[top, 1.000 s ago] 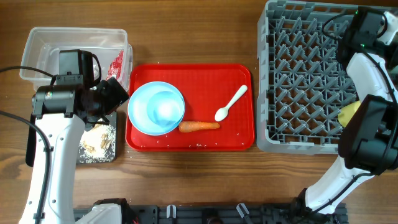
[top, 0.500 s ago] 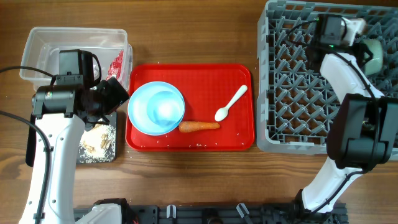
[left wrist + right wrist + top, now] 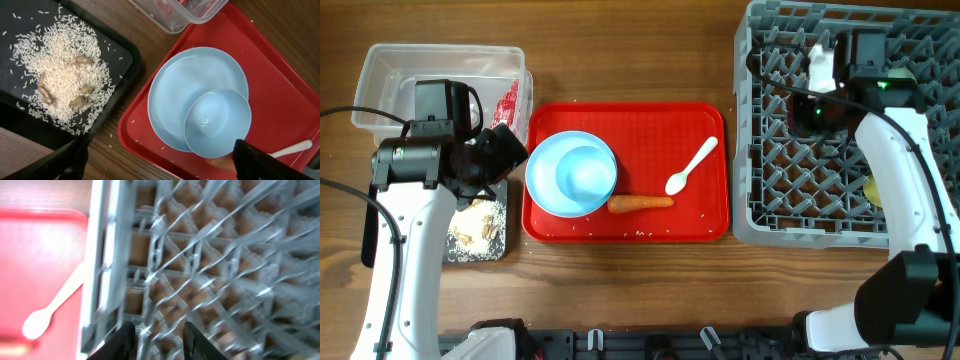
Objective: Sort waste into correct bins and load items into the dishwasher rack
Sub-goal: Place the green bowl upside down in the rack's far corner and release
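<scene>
The light blue plate (image 3: 552, 178) with the small light blue bowl (image 3: 586, 176) on it lies on the red serving tray (image 3: 625, 122). The orange carrot piece (image 3: 640, 203) and the white spoon (image 3: 691, 165) lie on that tray too. My left gripper (image 3: 505, 160) hangs open and empty over the gap between the black tray (image 3: 496, 245) and the plate (image 3: 175, 85). Rice crumbs (image 3: 65, 75) lie in the black tray. The red wrapper (image 3: 507, 100) is in the clear tub (image 3: 390, 75). My right gripper (image 3: 795, 108) is open and empty over the left part of the grey rack (image 3: 790, 190). The yellow cup (image 3: 873, 188) is in the rack. I see no tissue.
The right wrist view is blurred; it shows the rack's left wall (image 3: 105, 280), the spoon (image 3: 55, 302) and the red tray (image 3: 40, 245) beyond it. Bare wooden table runs along the front edge. The left arm covers part of the tub.
My right arm has swung from the rack's far right corner across to its left side. The left arm and the things on the red tray have not moved.
</scene>
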